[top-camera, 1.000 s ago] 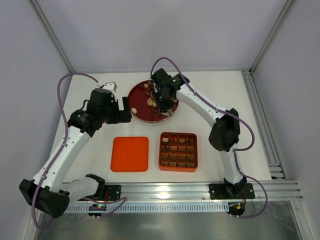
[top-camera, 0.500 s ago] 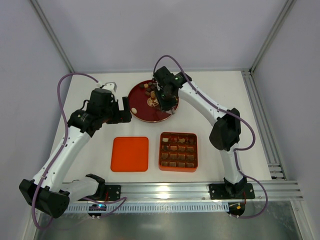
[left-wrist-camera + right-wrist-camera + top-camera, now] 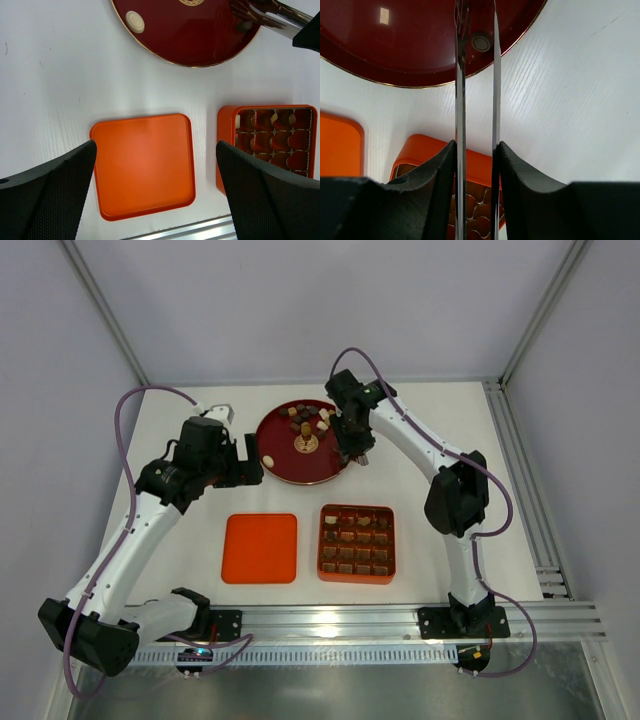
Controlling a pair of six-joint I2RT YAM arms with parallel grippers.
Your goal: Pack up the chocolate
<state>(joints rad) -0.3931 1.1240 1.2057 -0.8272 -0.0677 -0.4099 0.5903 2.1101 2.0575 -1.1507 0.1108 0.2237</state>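
The chocolate [image 3: 303, 419] lies as several small brown and dark pieces at the back of a dark red plate [image 3: 290, 468]. A cream-white piece [image 3: 267, 461] sits near the plate's left rim and also shows in the left wrist view [image 3: 135, 21]. The orange gridded box [image 3: 356, 543] holds several pieces. My right gripper [image 3: 357, 446] is partly open, with spread metal tweezers [image 3: 459, 90] between its fingers, over the plate's right rim [image 3: 420, 84]. The tweezer tips run out of the right wrist view, so I cannot tell if they hold a piece. My left gripper [image 3: 246, 466] is open and empty, left of the plate.
The flat orange lid [image 3: 260, 548] lies left of the box and under my left gripper [image 3: 157, 200] in the left wrist view [image 3: 142, 165]. The box [image 3: 226, 145] and the tweezers [image 3: 272, 12] show there too. An aluminium rail [image 3: 400, 618] runs along the near edge.
My right gripper has moved with the tweezers from over the plate's middle to its right rim. The left arm has not moved.
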